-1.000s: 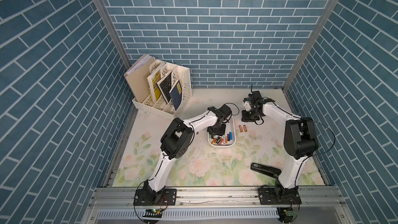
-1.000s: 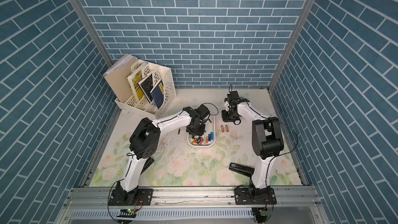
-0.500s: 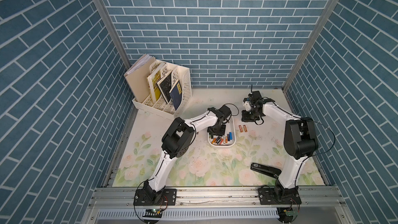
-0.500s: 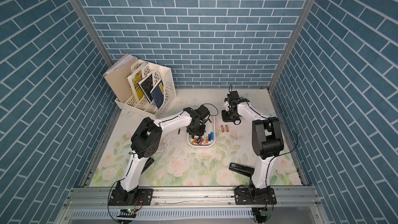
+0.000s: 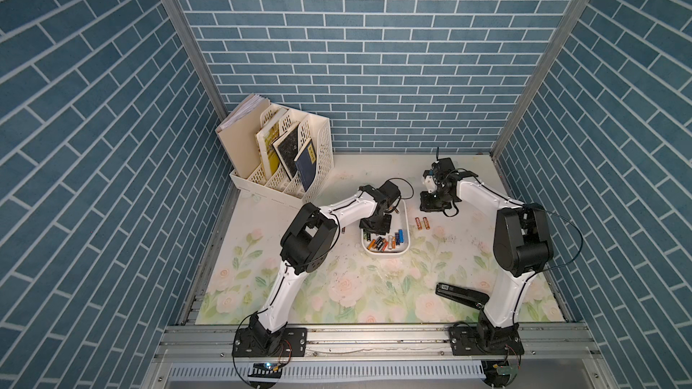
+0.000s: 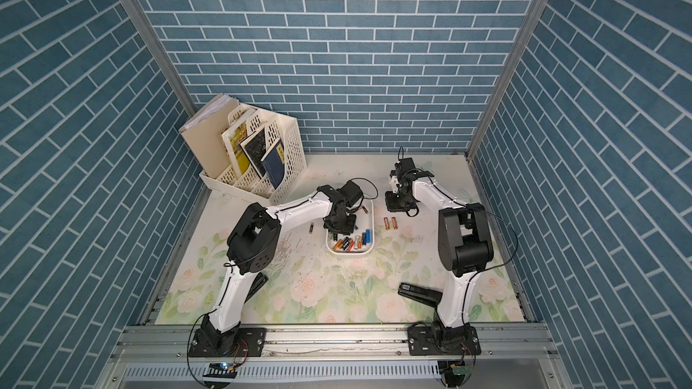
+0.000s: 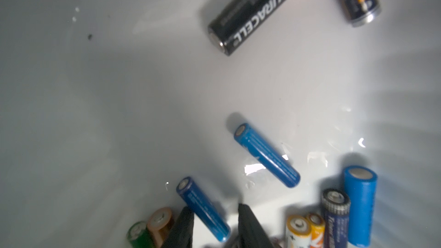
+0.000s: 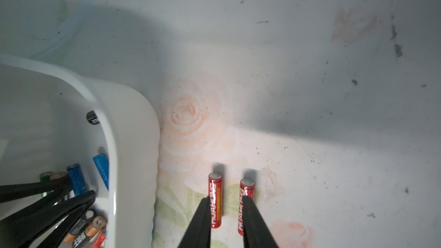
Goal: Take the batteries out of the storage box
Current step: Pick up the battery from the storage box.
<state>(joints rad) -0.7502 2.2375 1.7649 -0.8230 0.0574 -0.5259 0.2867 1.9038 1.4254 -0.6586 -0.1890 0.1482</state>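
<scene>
The white storage box [image 5: 408, 226] [image 6: 373, 226] lies mid-table with several batteries [image 5: 385, 243] [image 6: 352, 243] heaped at its near end. My left gripper [image 5: 374, 226] [image 7: 214, 207] reaches down into the box. It is open, its jaws astride a dark blue battery [image 7: 202, 208] that lies slantwise on the floor, with a gap beside it. My right gripper [image 5: 434, 203] [image 8: 226, 197] hovers over the mat just right of the box, open and empty. Below it lie two red batteries [image 5: 422, 223] [image 8: 214, 201] side by side.
A single battery [image 6: 311, 227] lies on the mat left of the box. A cream file rack [image 5: 284, 159] with books stands at the back left. One black stapler [image 5: 462, 293] lies front right by the right arm's base, another [image 6: 258, 282] under the left arm.
</scene>
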